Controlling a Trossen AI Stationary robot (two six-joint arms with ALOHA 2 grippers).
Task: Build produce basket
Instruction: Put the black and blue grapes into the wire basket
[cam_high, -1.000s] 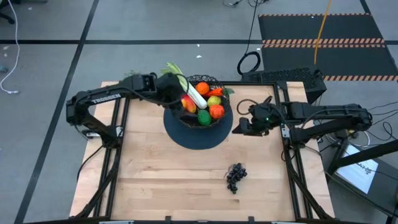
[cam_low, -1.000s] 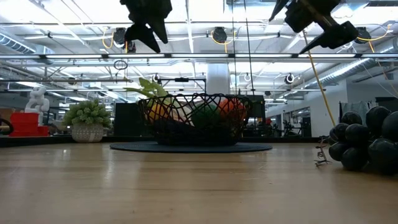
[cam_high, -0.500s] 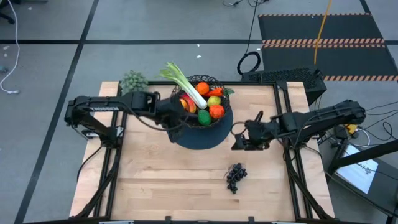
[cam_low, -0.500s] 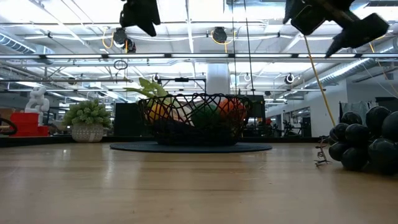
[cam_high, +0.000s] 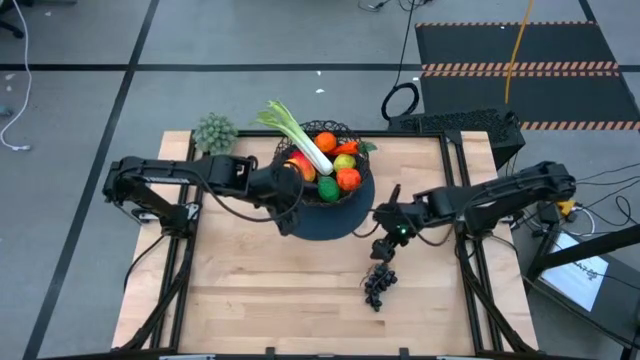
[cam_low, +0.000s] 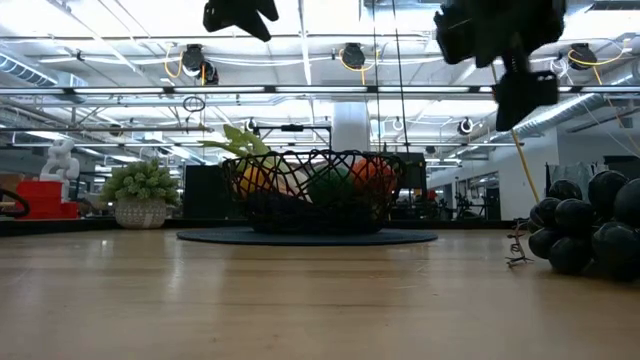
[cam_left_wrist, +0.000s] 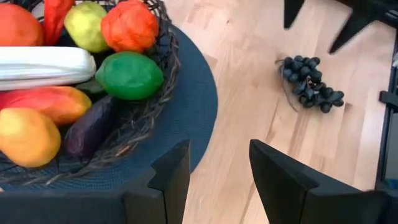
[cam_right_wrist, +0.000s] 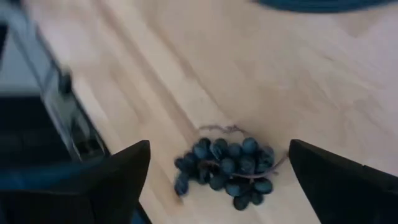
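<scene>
The black wire basket stands on a dark round mat. It holds produce: a leek lying across it, a lime, an orange and a lemon. A bunch of dark grapes lies on the wood near the table's front. My right gripper hangs open above the grapes, one finger to each side, touching nothing. My left gripper is open and empty over the mat's near-left edge, beside the basket.
A fuzzy green clump sits at the table's far left corner. Bare wood lies left of and in front of the mat. In the low view the grapes are at the right, and both grippers hang high above the table.
My left gripper has swung from over the basket's far-left rim toward the table's near edge, to the mat's left side. My right gripper has moved from beside the mat toward the near edge and down toward the grapes, rolling as it went. The produce has stayed put.
</scene>
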